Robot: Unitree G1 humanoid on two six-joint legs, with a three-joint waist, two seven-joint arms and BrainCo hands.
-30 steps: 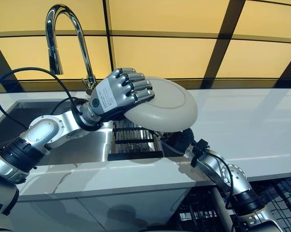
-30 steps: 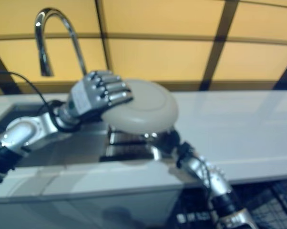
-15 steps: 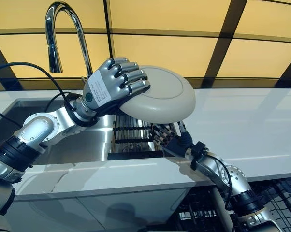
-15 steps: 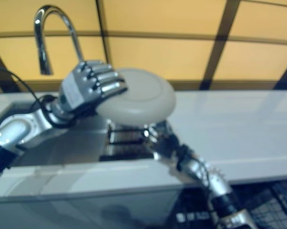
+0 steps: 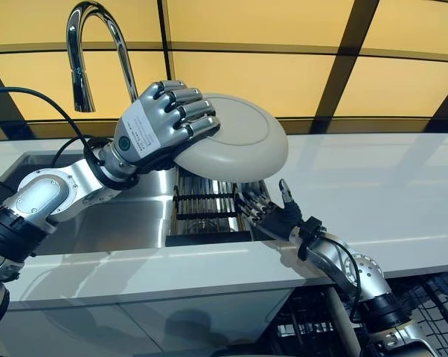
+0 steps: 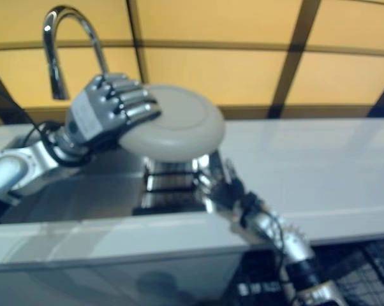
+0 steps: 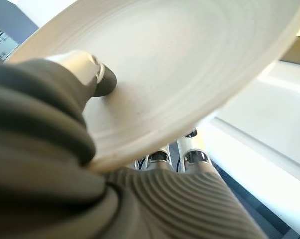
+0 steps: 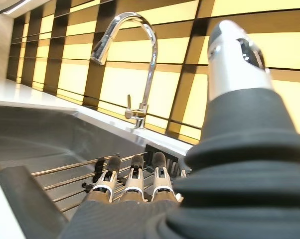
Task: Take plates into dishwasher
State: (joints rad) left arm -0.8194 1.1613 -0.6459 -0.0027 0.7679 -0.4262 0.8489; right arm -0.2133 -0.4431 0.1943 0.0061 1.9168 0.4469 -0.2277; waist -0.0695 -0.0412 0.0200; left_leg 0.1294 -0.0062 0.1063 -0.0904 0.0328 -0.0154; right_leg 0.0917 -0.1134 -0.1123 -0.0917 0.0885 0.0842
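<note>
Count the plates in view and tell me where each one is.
1. The plate is held up over the sink in the left robot hand. None shows on the rack below, though the plate hides part of it.

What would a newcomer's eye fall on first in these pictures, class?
First, the pale round plate, held up over the sink by the left hand, whose fingers curl over its rim. Below it the right hand reaches out with straight fingers above the sink's rack. Behind stands the tall curved chrome faucet.
</note>
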